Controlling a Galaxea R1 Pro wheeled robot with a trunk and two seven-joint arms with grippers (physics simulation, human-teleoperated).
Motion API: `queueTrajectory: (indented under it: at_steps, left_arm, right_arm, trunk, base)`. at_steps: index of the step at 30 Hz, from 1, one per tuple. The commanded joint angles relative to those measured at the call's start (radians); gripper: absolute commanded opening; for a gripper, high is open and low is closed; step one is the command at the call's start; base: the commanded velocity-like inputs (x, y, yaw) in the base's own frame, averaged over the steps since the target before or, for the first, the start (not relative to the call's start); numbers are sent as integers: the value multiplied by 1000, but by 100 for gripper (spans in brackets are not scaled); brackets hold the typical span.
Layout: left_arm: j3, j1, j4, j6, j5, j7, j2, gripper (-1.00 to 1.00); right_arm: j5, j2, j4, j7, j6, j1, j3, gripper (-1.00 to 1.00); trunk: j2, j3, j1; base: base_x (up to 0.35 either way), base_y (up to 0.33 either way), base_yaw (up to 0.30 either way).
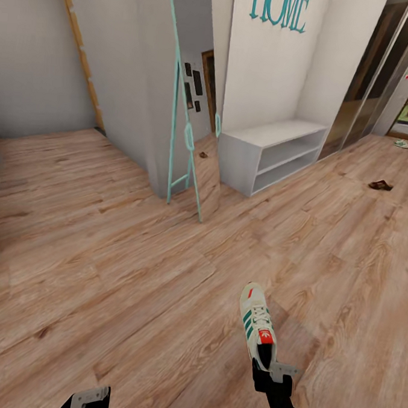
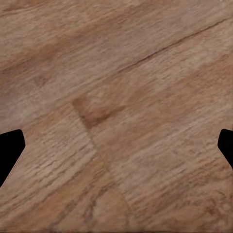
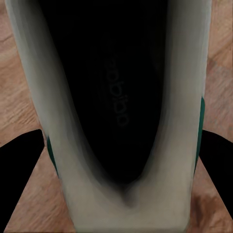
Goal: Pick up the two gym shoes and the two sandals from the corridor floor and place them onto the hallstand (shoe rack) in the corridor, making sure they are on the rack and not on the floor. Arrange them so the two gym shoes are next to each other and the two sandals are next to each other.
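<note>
1. Leftmost, the left end effector (image 1: 89, 399) hangs low over the corridor floor (image 1: 104, 252), fingers spread apart; its wrist view shows bare planks (image 2: 116, 116) between the tips.
2. Broad open flooring runs ahead toward a teal-framed mirror (image 1: 184, 136) leaning at a wall corner.
3. Right of the mirror, the hallstand (image 1: 270, 154) stands against the wall, bench top and both low shelves bare.
4. Nearer, the right end effector (image 1: 270, 371) is clamped on a gym shoe (image 1: 256, 325) at the heel; its long axis runs away from the robot, toe pointing toward the hallstand.
5. Farther right, one sandal (image 1: 380, 185) lies on the floor, and a second gym shoe (image 1: 403, 144) beyond it.
</note>
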Motion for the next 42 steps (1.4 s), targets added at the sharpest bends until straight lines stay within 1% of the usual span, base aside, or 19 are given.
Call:
queueTrajectory:
  at_steps: [1,7,16,25,29,40,42]
  left_arm:
    - [-5,0,1,-3,2,5,0,100]
    - [-5,1,1,-3,2,5,0,100]
    - [-5,6,-1,-3,4,5,0,100]
    - [-5,11,-6,-3,4,5,1,100]
    - [-5,11,-7,-3,5,5,2,100]
    - [-5,11,-7,-3,5,5,2,100]
    - [-5,11,-7,-3,5,5,2,100]
  right_arm:
    - [8,1,1,-2,-3,0,-5,-100]
    - [8,1,18,-2,-3,0,-5,-100]
    - [8,1,29,-2,-3,0,-5,-100]
    - [8,1,31,-2,-3,0,-5,-100]
    - [8,1,33,-2,-4,0,-5,-100]
    - [9,1,64,-1,-5,0,-5,-100]
    - [8,1,86,-2,-7,0,-5,-100]
  trunk:
    - [0,0,0]
    - [0,6,0]
    - [63,42,-35]
    - [63,52,-35]
    - [63,57,-35]
    - [63,72,-35]
    - [63,75,-35]
  base:
    - [1,-2,258]
    - [0,0,244]
    - [0,0,236]
    - [12,0,201]
    - [230,0,171]
    - [330,0,145]
    - [338,0,136]
